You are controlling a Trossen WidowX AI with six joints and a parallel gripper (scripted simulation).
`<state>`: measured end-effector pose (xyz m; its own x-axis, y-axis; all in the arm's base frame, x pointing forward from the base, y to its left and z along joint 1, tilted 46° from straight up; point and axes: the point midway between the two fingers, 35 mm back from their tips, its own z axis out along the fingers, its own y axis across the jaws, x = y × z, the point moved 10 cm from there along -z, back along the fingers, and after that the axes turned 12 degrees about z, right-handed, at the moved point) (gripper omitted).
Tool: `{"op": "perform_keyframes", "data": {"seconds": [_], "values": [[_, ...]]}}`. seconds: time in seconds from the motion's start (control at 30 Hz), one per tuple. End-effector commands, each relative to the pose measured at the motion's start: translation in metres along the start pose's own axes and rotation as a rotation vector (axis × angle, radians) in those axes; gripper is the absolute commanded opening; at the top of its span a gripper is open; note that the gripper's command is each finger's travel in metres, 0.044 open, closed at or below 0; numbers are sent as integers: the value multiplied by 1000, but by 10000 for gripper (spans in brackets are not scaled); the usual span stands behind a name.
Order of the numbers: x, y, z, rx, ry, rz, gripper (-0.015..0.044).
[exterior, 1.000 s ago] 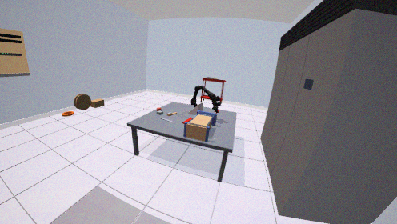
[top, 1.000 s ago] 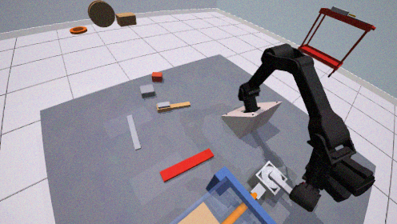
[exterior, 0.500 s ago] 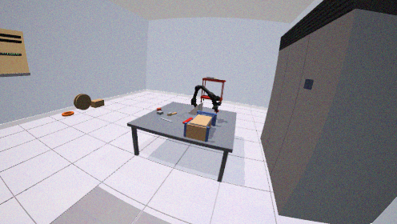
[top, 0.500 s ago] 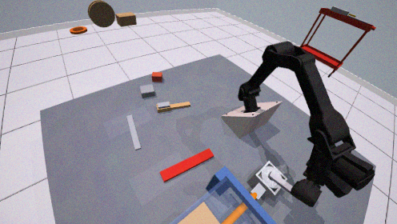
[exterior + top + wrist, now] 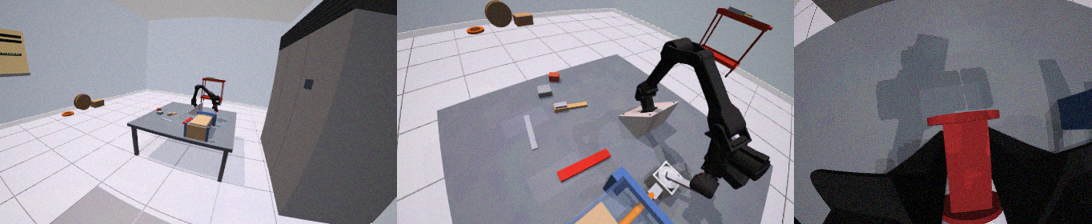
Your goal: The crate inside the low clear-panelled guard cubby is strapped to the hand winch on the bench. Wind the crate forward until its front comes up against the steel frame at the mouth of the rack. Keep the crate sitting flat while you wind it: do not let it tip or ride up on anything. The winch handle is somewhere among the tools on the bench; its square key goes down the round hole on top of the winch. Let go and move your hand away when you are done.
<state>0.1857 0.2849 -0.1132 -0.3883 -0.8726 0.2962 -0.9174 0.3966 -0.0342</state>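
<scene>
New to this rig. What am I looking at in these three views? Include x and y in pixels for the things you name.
A black six-joint arm stands at a grey bench. The top view looks down on it, the exterior view shows the whole room, and the wrist view looks out past the fingers.

The gripper [image 5: 704, 185] [image 5: 963, 135] is closed on a red flanged grip [image 5: 969, 162], apparently the winch handle's.

On the bench lie a red bar [image 5: 583, 165], a pale strip [image 5: 531, 132], a brush-like tool [image 5: 570, 106] and two small blocks. The blue-framed cubby [image 5: 645, 203] holds the tan crate [image 5: 597, 216].
</scene>
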Motion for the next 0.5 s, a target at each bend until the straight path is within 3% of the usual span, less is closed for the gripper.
{"op": "perform_keyframes", "data": {"seconds": [0.0,0.47], "values": [[9,9,0,-16,25,-5,0],[20,19,-4,-17,26,-6,0]]}}
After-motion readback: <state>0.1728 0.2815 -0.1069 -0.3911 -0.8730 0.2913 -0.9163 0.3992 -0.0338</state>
